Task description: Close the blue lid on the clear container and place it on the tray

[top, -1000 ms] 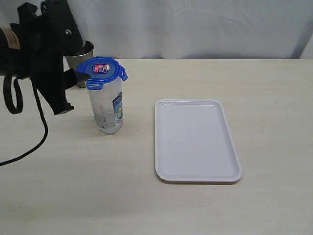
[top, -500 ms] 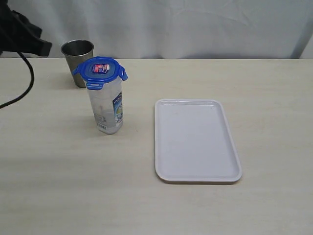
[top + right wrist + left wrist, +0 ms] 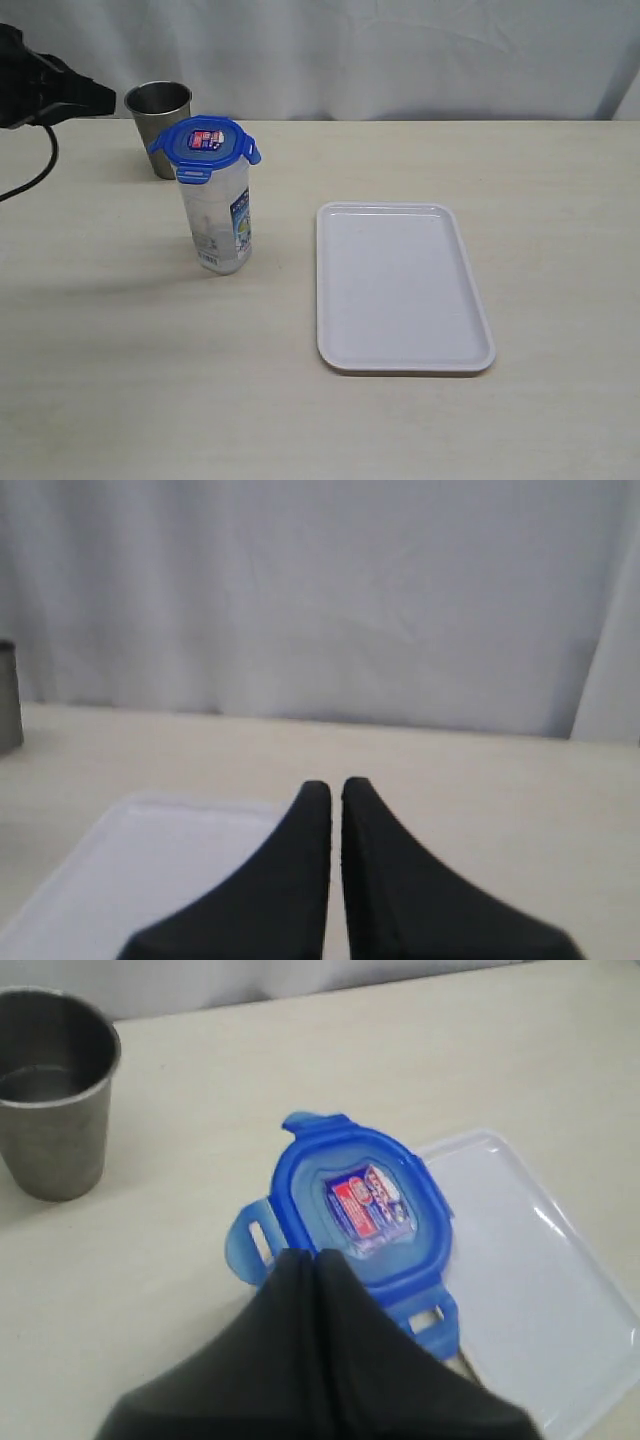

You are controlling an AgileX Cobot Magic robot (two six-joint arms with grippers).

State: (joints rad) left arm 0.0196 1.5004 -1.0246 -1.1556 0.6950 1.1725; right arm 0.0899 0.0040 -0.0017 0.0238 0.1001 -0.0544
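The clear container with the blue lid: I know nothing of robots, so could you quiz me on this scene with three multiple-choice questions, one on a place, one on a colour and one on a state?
1. Where is the clear container relative to the tray?
A) In the middle of it
B) On the table beside it, not touching it
C) Underneath it

2. What colour is the lid?
A) Green
B) Yellow
C) Blue

3. How does the clear container stand?
A) Upright, with the lid on top
B) Lying on its side
C) Upright, with no lid

Answers:
1 B: the exterior view shows bare table between the clear container and the tray.
2 C: the rim and flaps of the lid are plainly blue in the exterior and left wrist views.
3 A: it stands on its base with the lid covering its mouth.
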